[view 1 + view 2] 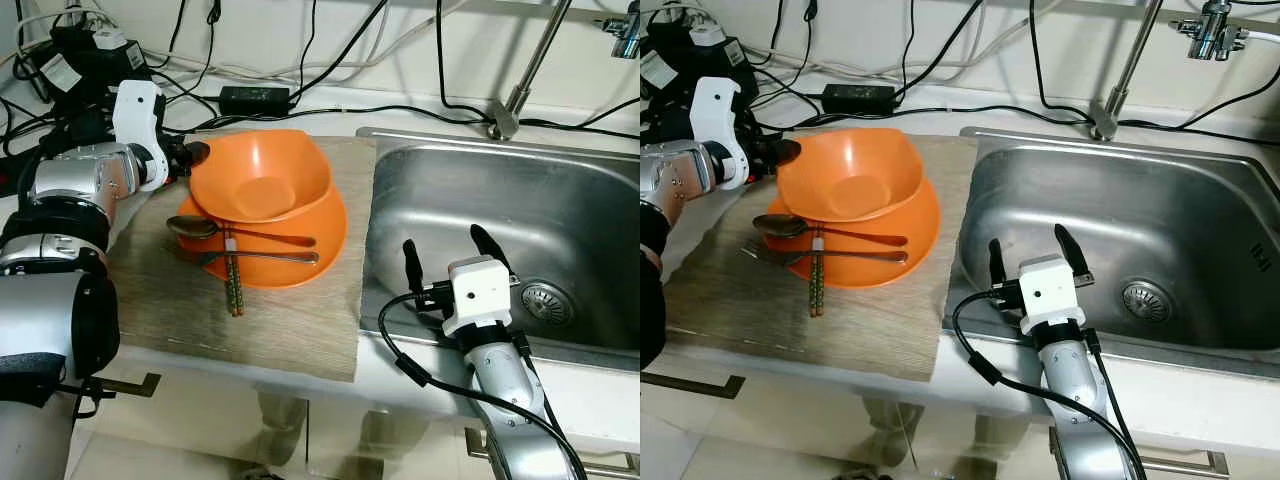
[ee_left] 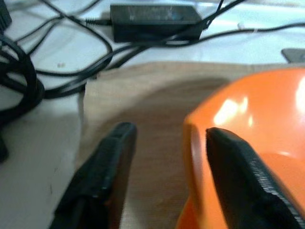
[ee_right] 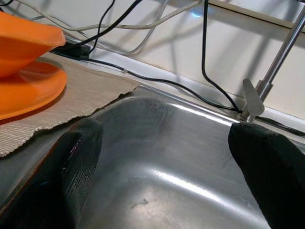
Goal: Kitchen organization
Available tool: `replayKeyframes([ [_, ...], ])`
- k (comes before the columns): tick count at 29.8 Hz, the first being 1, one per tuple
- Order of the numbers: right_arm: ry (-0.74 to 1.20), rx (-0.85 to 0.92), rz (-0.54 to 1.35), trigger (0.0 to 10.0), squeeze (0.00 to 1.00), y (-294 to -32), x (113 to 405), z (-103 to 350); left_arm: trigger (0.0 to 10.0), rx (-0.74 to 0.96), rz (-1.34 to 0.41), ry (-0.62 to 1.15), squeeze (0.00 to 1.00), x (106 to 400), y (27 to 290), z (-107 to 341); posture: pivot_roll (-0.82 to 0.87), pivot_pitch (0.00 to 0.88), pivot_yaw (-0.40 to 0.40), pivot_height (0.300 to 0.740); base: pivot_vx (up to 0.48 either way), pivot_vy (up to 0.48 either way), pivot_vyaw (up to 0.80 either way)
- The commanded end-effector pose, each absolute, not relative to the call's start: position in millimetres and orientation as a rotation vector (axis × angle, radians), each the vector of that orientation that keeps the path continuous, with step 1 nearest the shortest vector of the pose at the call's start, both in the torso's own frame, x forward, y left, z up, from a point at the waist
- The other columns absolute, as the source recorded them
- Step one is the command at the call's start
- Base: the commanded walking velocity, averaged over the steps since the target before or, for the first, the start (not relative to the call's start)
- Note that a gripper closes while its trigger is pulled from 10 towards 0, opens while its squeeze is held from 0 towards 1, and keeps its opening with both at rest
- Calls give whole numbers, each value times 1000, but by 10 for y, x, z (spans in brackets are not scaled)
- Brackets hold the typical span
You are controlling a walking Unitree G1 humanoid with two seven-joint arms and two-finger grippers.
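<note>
Between the left pincer's (image 2: 164, 179) spread fingers sits the orange bowl's (image 1: 262, 175) rim.

No readable text, labels, brands or numbers on anything here.

The sink basin (image 1: 560, 230) was left wide open, with the right gripper (image 1: 447, 254) spread over its front edge. On the mat (image 1: 290, 330), bare room was left in front; behind, passage was blocked by tangled cables (image 1: 250, 70) and the adapter (image 1: 254, 98).
</note>
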State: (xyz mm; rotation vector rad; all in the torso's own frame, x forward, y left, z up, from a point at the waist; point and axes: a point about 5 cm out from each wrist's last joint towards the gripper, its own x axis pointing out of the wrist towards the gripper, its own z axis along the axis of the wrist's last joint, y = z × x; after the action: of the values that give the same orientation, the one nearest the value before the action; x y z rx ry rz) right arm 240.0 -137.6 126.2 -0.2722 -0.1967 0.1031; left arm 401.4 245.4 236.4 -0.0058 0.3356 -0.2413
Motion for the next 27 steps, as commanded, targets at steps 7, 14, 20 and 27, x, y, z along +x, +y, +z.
replayKeyframes([
  [7,-81,-282,109,10000,0,-1399,2358,1030,10000,7,-265,241,0,4052,2430,2642,-27,25,38,740,0,0,0],
  [14,-79,-282,110,10000,0,-1396,2355,1024,10000,-99,-261,333,0,4020,2457,2564,-27,25,42,740,0,0,0],
  [20,-77,-291,116,10000,0,-1420,2358,1026,10000,-279,-293,399,0,3983,2424,2431,-36,20,35,740,0,0,0],
  [27,-77,-316,119,10000,0,-1496,2348,1049,10000,-382,-245,400,0,3959,2475,2275,-68,5,16,740,0,0,0],
])
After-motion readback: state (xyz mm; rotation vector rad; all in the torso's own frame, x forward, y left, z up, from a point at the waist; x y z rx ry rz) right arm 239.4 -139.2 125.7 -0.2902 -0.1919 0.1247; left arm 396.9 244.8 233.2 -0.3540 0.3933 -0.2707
